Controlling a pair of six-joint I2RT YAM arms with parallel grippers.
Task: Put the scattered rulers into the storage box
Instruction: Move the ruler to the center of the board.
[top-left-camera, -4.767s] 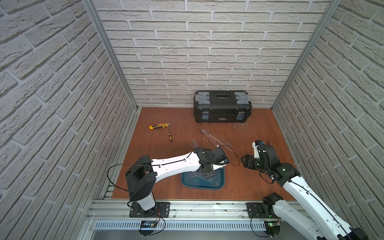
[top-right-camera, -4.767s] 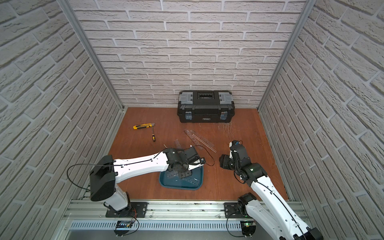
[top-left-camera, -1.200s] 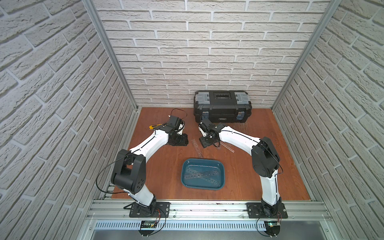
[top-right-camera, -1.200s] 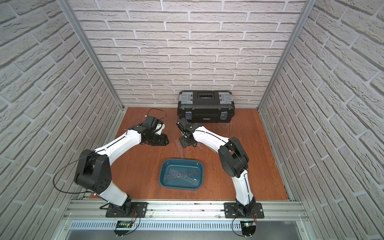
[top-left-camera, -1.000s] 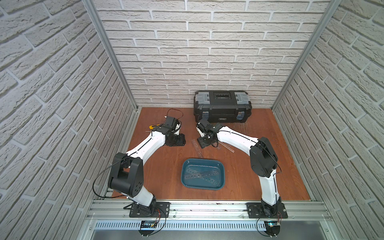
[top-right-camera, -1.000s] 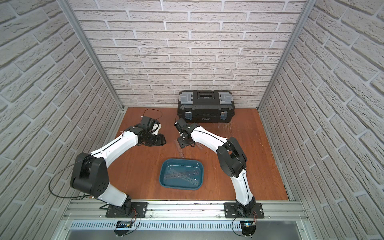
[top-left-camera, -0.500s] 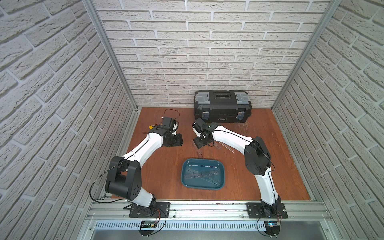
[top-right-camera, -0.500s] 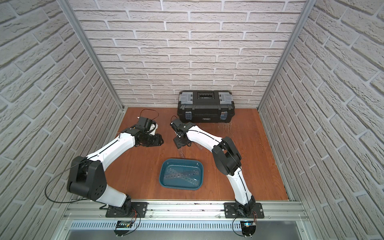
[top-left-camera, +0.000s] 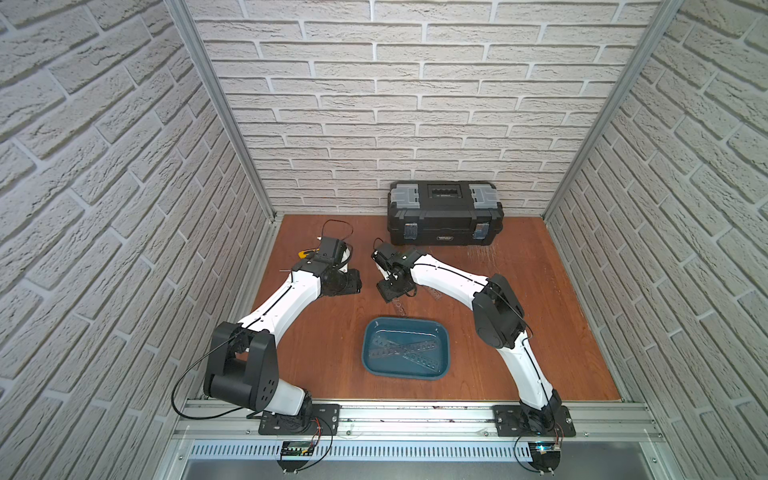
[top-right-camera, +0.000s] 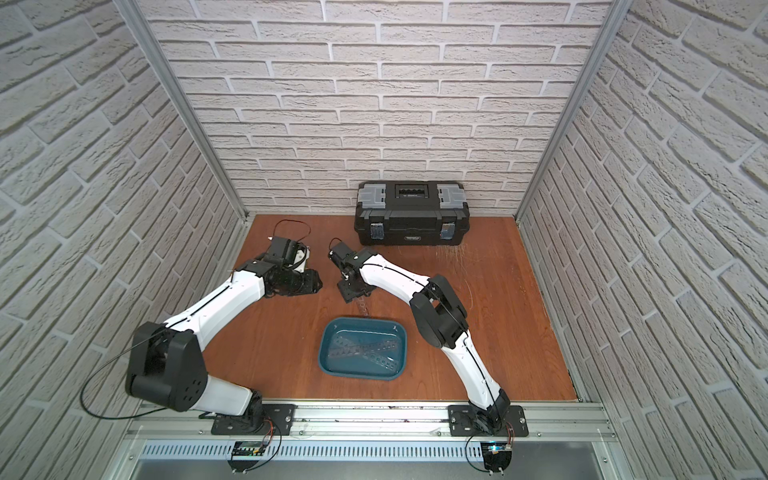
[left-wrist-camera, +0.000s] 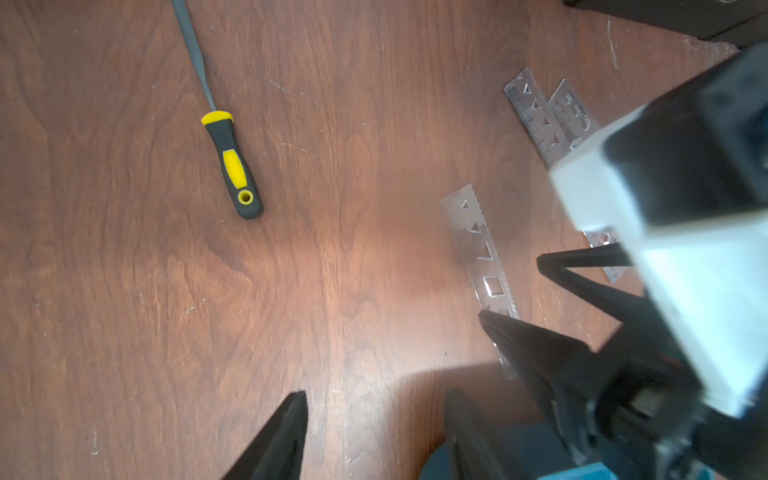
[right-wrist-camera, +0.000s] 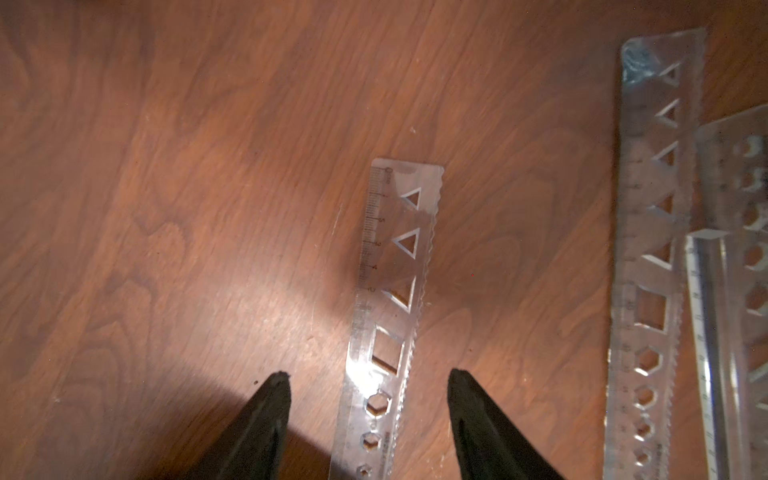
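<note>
— What is on the bench from where you stand?
— The two arms are the biggest things. The left arm and the right arm both reach over the far half, their wrists near each other but apart. Behind them a black toolbox sits against the back wall with its lid shut.
— And the storage box?
— The storage box lies toward the front rail, between the two arm bases. Clear rulers lie crossed inside it.
— What are the tools doing?
— The left tool is spread wide with only bare wood between its fingers, so it has hold of nothing. The right tool hangs over a loose ruler with its fingers parted, one on each side of the strip. Wood shows in both gaps, so it grips nothing either.
— Are more rulers still out?
— Yes. That loose ruler lies flat on the bench, near the box's far rim. A second ruler lies apart from it and nearly parallel. More clear strips overlap that one's edge, but I can't count them.
— And the smallest thing?
— A screwdriver with a yellow and black handle, lying alone on bare wood, well apart from the rulers
</note>
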